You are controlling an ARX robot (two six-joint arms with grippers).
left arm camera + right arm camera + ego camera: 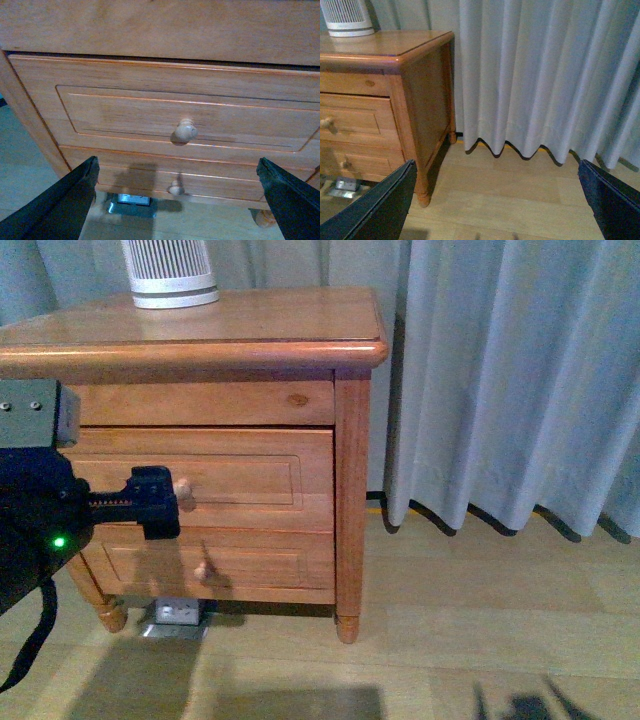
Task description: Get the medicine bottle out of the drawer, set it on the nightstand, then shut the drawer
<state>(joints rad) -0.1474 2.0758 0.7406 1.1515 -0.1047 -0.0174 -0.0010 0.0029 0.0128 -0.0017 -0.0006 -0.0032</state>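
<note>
Left end effector [176, 165], jaws wide, faces the drawer [125, 107]; its knob [185, 131] lies straight ahead, centred in the gap, near but untouched. Right end effector [496, 167], also wide, points at the curtain [530, 75], well apart. The medicine bottle is unseen, presumably inside the drawer.

dim, soft focus, bluish cast, floor shadows

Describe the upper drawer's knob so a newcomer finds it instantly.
Find the honey-wood nightstand beside the grey curtain. Of its two panelled drawers, take the upper drawer: the knob is the round wooden one at its centre. Unlike the lower knob near the floor, it has the left gripper open right beside it.
</note>
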